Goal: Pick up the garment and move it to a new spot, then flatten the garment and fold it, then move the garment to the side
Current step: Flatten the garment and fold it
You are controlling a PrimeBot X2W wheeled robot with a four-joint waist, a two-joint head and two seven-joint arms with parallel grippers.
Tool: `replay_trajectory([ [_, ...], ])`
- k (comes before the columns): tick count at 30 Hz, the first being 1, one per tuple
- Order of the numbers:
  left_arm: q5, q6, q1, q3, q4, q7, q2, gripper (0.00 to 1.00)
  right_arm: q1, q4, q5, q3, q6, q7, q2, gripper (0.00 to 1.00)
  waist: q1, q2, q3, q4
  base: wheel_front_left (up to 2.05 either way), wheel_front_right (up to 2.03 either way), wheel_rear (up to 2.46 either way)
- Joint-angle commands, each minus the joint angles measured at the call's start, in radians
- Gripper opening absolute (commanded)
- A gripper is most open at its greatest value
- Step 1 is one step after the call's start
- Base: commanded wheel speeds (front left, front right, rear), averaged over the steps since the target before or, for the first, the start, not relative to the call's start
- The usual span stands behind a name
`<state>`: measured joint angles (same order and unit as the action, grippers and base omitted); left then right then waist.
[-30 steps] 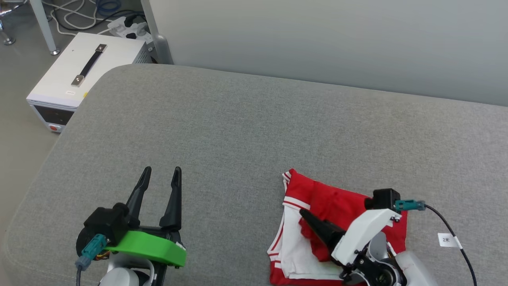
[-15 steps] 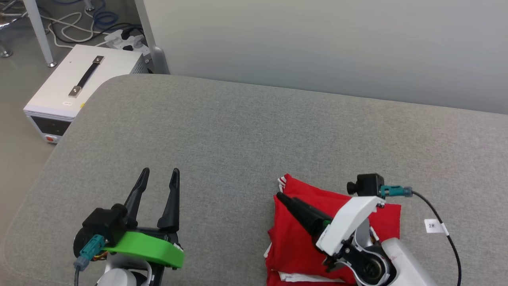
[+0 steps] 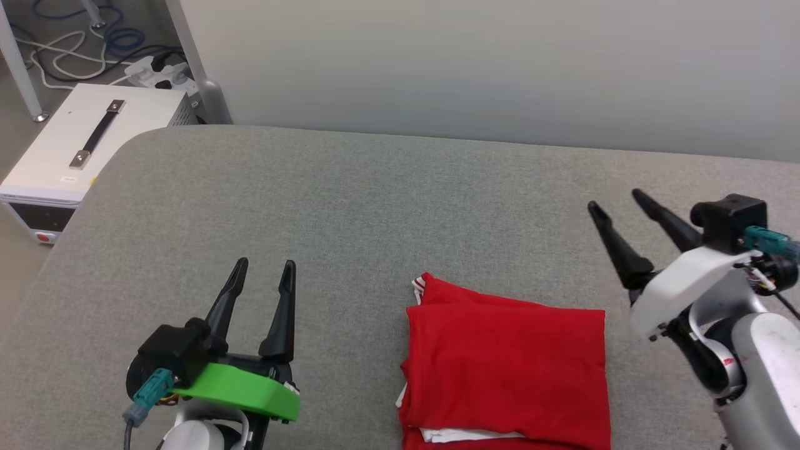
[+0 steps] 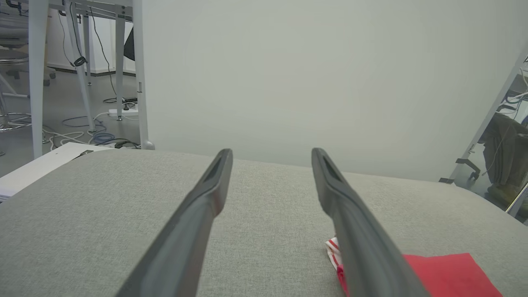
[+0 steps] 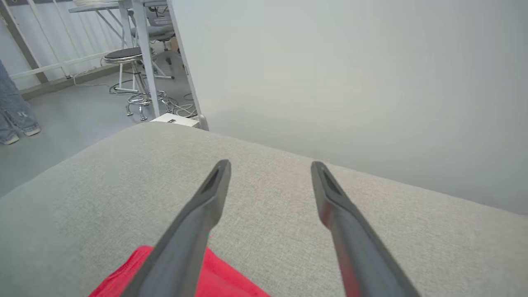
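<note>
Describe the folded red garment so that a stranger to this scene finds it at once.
A grey upholstered surface spreads before the robot. Near its front edge, between the left gripper and the right gripper, lies the garment, folded into a rectangle. Its bright red cloth with white striped trim at one corner sets it apart.

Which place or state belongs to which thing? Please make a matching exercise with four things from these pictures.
Column A
1. garment
2. left gripper
3. right gripper
4. white box

Column B
a. open, to the right of the red cloth, apart from it
b. beside the far left corner of the grey cushion
c. folded, lying on the cushion
d. open, to the left of the red cloth, apart from it

Pairs: 1-c, 2-d, 3-a, 4-b
</note>
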<state>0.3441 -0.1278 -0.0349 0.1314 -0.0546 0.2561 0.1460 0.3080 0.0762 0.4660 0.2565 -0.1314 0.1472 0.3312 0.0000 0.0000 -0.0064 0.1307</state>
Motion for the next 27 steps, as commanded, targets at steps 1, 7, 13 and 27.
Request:
replay_trajectory([
  [1, -0.001, -0.003, 0.005, 0.003, 0.005, 0.006, -0.008, 1.00, -0.015, -0.017, -0.031, -0.014, 0.001, -0.027, 0.020, 1.00, 0.0000, 0.0000, 0.009, -0.012, 0.00, 0.00, 0.00],
  [7, -0.003, -0.003, 0.000, 0.007, 0.017, 0.006, -0.019, 1.00, -0.113, -0.071, -0.147, -0.133, 0.001, -0.150, 0.053, 1.00, 0.0000, 0.0000, 0.021, -0.035, 0.00, 0.00, 0.00],
  [13, -0.001, -0.003, 0.007, 0.010, 0.021, 0.006, -0.023, 1.00, -0.239, -0.136, -0.199, -0.247, 0.001, -0.265, 0.005, 1.00, 0.0000, 0.0000, 0.027, -0.053, 0.00, 0.00, 0.00],
  [27, -0.089, -0.003, 0.046, -0.022, 0.016, 0.006, -0.034, 1.00, -0.413, -0.165, -0.257, -0.313, 0.001, -0.376, -0.184, 1.00, 0.0000, 0.0000, 0.024, -0.058, 0.00, 0.00, 0.00],
])
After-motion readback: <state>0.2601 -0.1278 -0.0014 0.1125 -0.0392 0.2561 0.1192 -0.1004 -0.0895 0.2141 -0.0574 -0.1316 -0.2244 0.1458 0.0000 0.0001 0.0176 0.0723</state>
